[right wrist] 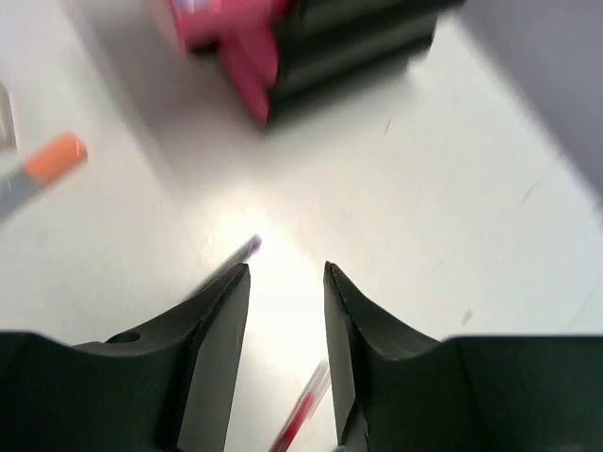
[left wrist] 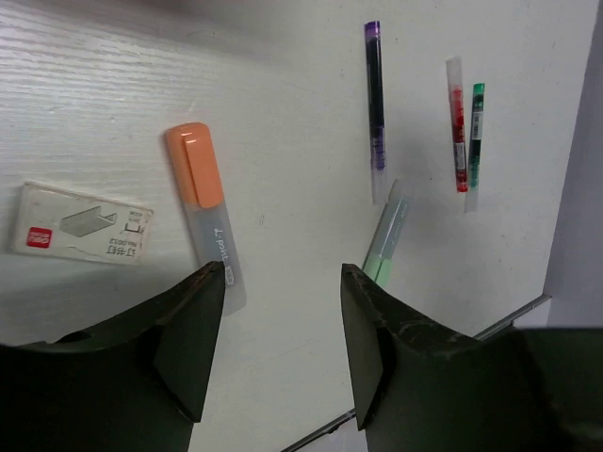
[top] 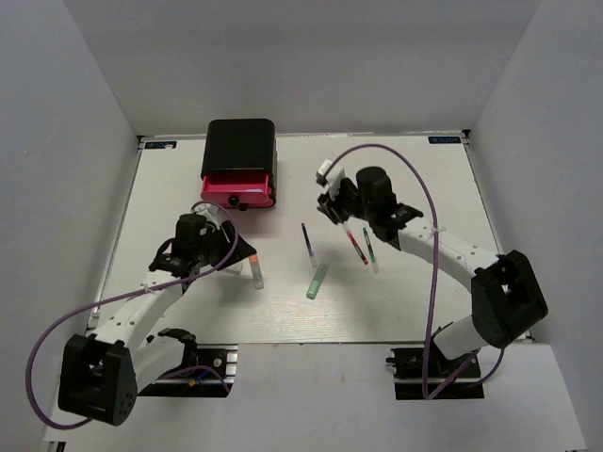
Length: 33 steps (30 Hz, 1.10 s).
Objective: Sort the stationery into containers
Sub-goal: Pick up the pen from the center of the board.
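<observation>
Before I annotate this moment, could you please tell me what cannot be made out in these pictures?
Right wrist view: pink drawers blurred, state unreadable.
Left wrist view: lower end of mint green marker behind left hand.
Top view: print on dark blue pen too small.

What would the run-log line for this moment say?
left gripper open, near orange-capped marker | right gripper open, empty | pens loose on table | one pink drawer open

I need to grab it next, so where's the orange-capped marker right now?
In the top view the orange-capped marker lies on the table left of centre, right by the left gripper, with the mint green marker to its right.
</observation>
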### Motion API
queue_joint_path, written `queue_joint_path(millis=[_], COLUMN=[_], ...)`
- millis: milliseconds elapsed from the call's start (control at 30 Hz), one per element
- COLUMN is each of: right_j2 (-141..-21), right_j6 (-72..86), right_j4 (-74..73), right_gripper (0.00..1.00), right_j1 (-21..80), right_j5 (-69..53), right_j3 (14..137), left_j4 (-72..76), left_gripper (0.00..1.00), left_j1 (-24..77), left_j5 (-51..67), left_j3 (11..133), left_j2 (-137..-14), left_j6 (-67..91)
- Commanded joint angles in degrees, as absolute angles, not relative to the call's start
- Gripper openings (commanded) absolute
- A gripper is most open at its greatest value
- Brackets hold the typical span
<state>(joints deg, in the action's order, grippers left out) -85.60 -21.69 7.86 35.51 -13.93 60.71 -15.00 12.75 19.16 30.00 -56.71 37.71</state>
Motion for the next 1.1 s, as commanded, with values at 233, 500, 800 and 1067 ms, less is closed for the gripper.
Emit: queue_joint_path(millis=[233,500,800,1067], right_j2=[-76.20,-75.59,-74.36,-73.13], right_j6=[-18.02,-16.17,-15.47,-15.03], right_j4=[5.36,4.83,4.57,4.22], right_gripper=[0.44,0.46,0.46,0.46], right_j1=[32.26,30.41,29.36,28.56], right_j5=[-10.46,-10.99,-11.86,-12.83], right_j3=[48.87,47.55,46.41,45.00], left_j4=[-25.21,-28.56,-28.04,-26.81], left_gripper=[0.61,0.60,0.60,0.47], left_j1=[23.90,30.49,32.87,35.15], left_j5=[0.73,-8.95,-14.33,-15.38], left_j3=[38.85,42.01,44.47,45.00], left_j2=[-67.92,-76.63,-83.14,-88.24], left_j6=[45.08,48.25,48.25,48.25])
